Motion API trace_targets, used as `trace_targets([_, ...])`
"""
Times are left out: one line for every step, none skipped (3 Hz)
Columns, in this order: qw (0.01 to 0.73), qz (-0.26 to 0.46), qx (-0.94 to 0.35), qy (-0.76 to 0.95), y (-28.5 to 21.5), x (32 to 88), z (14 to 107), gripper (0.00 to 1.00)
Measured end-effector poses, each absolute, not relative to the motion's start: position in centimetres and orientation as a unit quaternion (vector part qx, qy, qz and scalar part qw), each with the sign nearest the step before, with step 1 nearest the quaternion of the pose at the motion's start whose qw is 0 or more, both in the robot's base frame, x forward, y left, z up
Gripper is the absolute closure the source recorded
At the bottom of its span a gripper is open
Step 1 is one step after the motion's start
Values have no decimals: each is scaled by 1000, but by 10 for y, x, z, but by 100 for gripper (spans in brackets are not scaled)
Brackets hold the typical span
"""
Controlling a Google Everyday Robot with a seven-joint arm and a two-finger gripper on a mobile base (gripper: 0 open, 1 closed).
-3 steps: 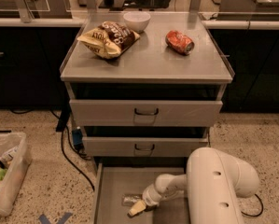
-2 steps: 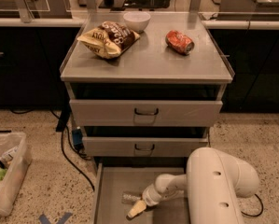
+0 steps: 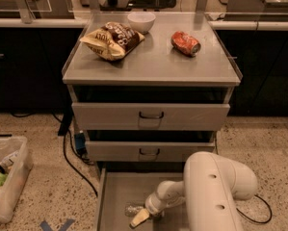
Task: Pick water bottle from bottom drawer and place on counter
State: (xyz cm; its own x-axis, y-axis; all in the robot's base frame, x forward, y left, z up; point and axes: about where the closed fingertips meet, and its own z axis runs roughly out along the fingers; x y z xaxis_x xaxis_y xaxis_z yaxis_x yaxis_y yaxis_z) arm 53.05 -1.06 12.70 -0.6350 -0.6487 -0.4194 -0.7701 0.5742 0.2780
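The bottom drawer (image 3: 115,192) is pulled out at the foot of the cabinet, showing its flat grey floor. The water bottle (image 3: 133,209) lies on its side on that floor, a small clear shape near the drawer's front. My gripper (image 3: 140,216) reaches down into the drawer from the right on the white arm (image 3: 216,191) and sits right against the bottle's near side. It is open and does not hold the bottle. The counter (image 3: 153,64) is the steel top of the cabinet, above.
On the counter lie a chip bag (image 3: 113,40), a white bowl (image 3: 141,20) and a crushed red can (image 3: 186,43). Two shut drawers with black handles (image 3: 150,115) sit above the open one. A plastic bin (image 3: 6,177) and a black cable (image 3: 73,165) are on the floor left.
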Motion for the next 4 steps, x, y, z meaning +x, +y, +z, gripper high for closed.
trace_targets([117,178,-411,886,-15,523,124,0])
trace_targets([100,160,-435,880,-7,500,114,0])
trace_targets([100,161,-435,880,-6,499,113,0])
trace_targets([100,161,-435,880,-6,499,113,18])
